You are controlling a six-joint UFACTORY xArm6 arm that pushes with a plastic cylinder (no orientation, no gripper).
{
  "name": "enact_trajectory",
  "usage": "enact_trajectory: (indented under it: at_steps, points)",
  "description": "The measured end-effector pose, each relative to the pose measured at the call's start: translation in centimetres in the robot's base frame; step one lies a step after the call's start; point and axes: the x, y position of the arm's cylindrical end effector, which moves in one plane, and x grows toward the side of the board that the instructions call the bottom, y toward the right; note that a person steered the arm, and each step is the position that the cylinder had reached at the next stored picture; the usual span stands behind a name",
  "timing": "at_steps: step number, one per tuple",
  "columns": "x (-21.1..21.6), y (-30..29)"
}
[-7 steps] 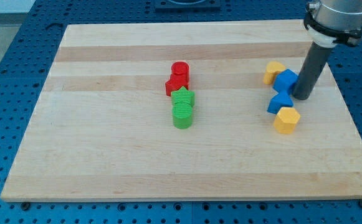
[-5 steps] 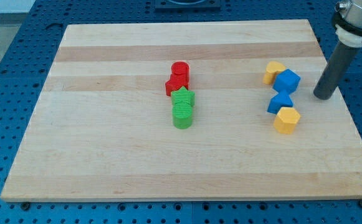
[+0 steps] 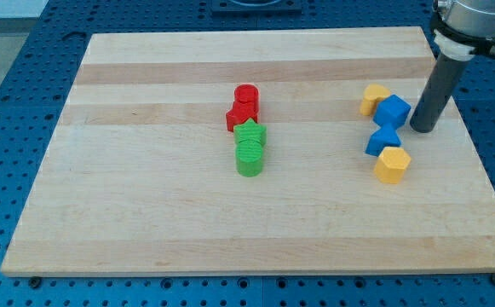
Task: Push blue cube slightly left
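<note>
The blue cube [image 3: 393, 110] sits on the wooden board [image 3: 145, 213] at the view's right. My tip [image 3: 423, 129] stands just right of the cube, a small gap apart, slightly lower in the view. A yellow block [image 3: 373, 98] touches the cube's upper left. A second blue block [image 3: 383, 141] lies just below the cube, and another yellow block [image 3: 392, 165] lies below that.
Near the board's middle stand a red cylinder [image 3: 246, 95] and a red block [image 3: 239, 116], with a green star [image 3: 250, 133] and a green cylinder [image 3: 250, 159] below them. The board's right edge [image 3: 473, 145] is close to my tip.
My tip pulled away to the right from the blue cube, then came back left to stand close beside it. The blocks have not moved.
</note>
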Motion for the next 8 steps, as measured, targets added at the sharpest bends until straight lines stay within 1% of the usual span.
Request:
enact_trajectory:
  at_steps: [1,2,4,6,7,8]
  points:
    - [-2.5,0.9]
    - [-2.5,0.1]
    - [-0.7,-1.5]
    - [-0.4,-1.8]
    - [-1.4,0.3]
    - [-2.2,0.9]
